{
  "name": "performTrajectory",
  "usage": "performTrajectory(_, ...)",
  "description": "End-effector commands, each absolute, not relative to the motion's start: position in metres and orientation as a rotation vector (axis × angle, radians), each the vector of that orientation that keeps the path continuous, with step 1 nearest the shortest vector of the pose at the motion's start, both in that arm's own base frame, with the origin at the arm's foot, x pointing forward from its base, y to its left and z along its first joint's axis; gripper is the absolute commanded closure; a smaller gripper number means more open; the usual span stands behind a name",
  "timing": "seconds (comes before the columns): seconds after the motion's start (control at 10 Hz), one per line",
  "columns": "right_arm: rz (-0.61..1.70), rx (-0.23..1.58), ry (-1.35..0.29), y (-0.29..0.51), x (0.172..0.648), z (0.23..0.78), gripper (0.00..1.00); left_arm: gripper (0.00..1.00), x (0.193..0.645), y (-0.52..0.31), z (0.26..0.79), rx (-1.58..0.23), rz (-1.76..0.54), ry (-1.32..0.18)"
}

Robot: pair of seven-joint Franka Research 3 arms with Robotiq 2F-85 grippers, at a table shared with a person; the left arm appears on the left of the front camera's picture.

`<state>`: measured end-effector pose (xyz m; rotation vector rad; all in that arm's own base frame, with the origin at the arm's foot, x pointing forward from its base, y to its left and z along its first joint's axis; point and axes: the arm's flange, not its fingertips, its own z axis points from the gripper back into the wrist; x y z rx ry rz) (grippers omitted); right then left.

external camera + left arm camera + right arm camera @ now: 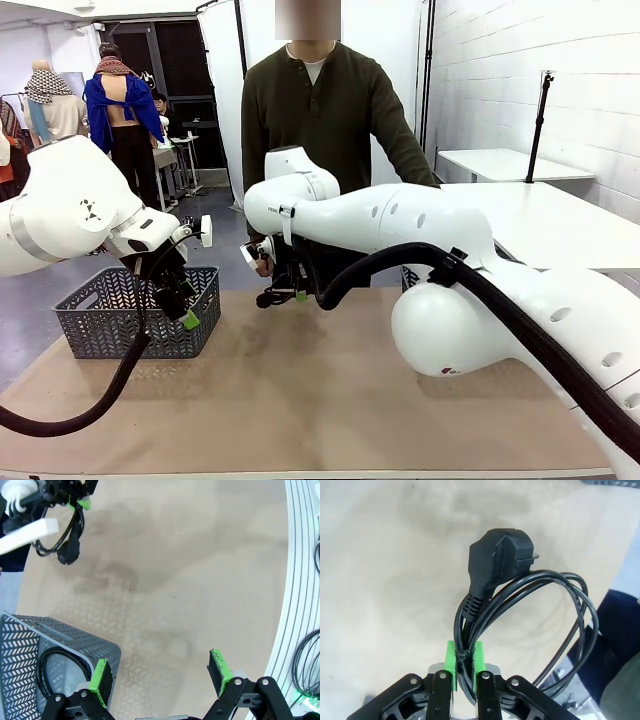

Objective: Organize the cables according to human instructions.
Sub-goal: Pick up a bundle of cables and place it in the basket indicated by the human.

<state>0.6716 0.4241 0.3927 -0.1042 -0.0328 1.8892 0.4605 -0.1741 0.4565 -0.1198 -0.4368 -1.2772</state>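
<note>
The right gripper [465,667] was shut tight on a cable [520,610], above the desk's [300,400] far edge. Its loops hung loose and might slip out. The left gripper [162,677] was wide open, empty, beside the basket [30,645].

Count it up: two cables on show, one coiled cable [520,610] with its plug hanging in the air, another cable [57,672] lying inside the left grey basket [140,315]. Two grippers, one person [325,110] across the table.
</note>
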Motion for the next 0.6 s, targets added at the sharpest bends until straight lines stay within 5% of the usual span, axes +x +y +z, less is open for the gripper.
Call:
performTrajectory(0.0, 1.867, -0.135, 0.095, 0.427, 0.67, 0.412, 1.0, 0.0, 0.46, -0.174, 0.459, -0.121, -1.279, -0.425)
performTrajectory(0.5, 1.842, -0.067, 0.185, 0.401, 0.652, 0.444, 1.0, 0.0, 0.46, -0.174, 0.459, -0.121, -1.279, -0.425)
